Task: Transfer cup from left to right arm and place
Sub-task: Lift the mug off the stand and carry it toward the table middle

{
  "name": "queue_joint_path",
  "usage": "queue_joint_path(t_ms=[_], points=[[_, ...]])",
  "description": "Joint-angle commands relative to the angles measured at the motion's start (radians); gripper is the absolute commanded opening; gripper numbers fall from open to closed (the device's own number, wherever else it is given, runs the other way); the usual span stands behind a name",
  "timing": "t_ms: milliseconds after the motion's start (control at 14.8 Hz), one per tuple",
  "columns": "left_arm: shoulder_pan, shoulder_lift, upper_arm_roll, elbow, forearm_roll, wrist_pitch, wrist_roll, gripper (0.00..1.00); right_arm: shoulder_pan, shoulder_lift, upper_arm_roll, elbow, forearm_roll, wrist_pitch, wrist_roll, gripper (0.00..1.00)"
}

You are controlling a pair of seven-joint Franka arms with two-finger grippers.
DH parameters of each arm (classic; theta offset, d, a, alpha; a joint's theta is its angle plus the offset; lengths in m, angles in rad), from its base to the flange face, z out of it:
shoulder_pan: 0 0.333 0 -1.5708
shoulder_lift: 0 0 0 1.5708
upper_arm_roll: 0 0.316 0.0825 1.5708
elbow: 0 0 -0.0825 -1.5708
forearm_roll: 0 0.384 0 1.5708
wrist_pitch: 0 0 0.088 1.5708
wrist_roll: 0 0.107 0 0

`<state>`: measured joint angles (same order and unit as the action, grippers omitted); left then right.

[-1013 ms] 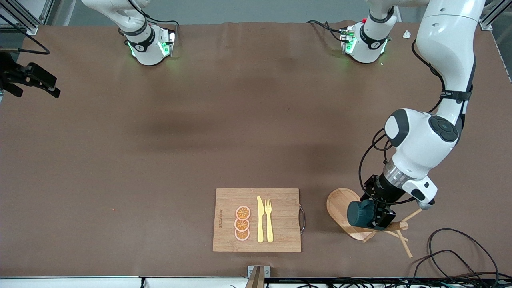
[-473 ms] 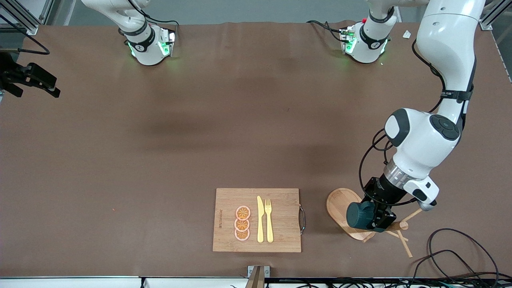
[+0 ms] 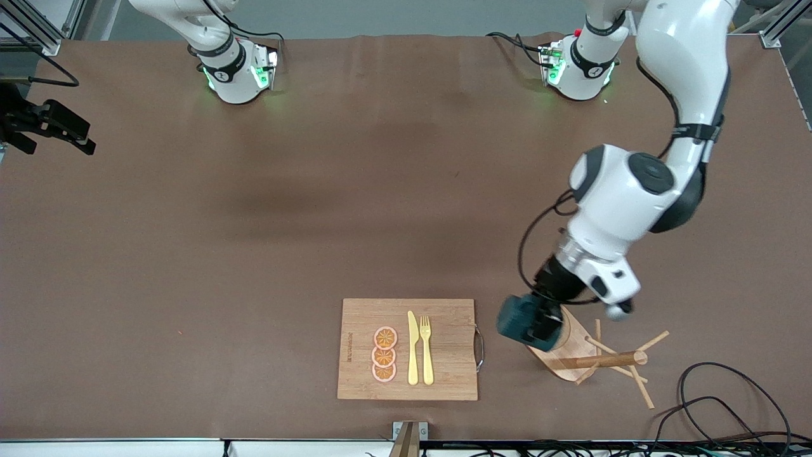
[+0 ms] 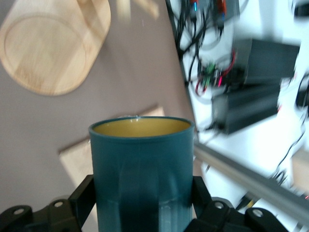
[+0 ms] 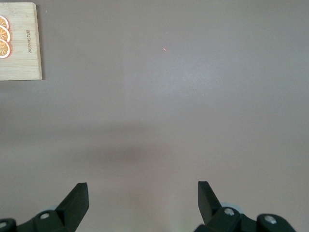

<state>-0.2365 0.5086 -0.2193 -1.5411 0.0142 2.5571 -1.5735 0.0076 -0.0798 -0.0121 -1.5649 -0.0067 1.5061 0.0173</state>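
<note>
Front view, brown table [image 3: 254,209], bamboo board [image 3: 361,317], perhaps cables [image 3: 729,406]

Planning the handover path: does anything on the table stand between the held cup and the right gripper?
Nothing visible does. The left gripper holds the cup over the wooden stand; the open right gripper waits over bare table. The cutting board lies low, nearer the front camera.

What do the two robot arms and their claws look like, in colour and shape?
Both arms are glossy white with rounded joints, dark grey round caps and black bands. The bases glow green. Black cables loop beside the left arm's wrist. The left claw and right claw are black, with two flat fingers.
</note>
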Motion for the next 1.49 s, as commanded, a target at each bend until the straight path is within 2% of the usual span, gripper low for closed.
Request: queue_joint_path(t_ms=[0,338,540,675,810,1013,1215,1418], points=[[-0.11,-0.01,0.018,0.004,0.105,-0.038,-0.008,0.54,0.0,0.009,0.0,0.017,0.01,-0.01,0.007,1.0],[-0.28,0.063,0.029,0.03,0.444,-0.038,-0.037,0.54,0.002,0.014,0.0,0.019,0.01,-0.01,0.004,1.0],[-0.416,0.151,0.089,0.076,0.669,-0.049,-0.156,0.54,0.0,0.015,0.0,0.017,0.01,-0.012,0.004,1.0],[-0.557,0.209,0.179,0.094,0.803,-0.099,-0.282,0.54,0.0,0.015,0.0,0.017,0.01,-0.012,0.006,1.0],[-0.688,0.254,0.277,0.101,0.883,-0.135,-0.373,0.54,0.0,0.015,0.0,0.017,0.01,-0.012,0.006,1.0],[-0.82,0.312,0.351,0.104,0.966,-0.242,-0.426,0.54,0.0,0.015,0.0,0.017,0.01,-0.012,0.004,1.0],[-0.877,0.367,0.367,0.11,1.117,-0.273,-0.595,0.54,-0.005,0.017,0.0,0.016,0.01,-0.012,0.004,1.0],[-0.937,0.436,0.363,0.118,1.268,-0.392,-0.742,0.54,-0.006,0.02,-0.002,0.008,0.01,-0.021,0.001,1.0]])
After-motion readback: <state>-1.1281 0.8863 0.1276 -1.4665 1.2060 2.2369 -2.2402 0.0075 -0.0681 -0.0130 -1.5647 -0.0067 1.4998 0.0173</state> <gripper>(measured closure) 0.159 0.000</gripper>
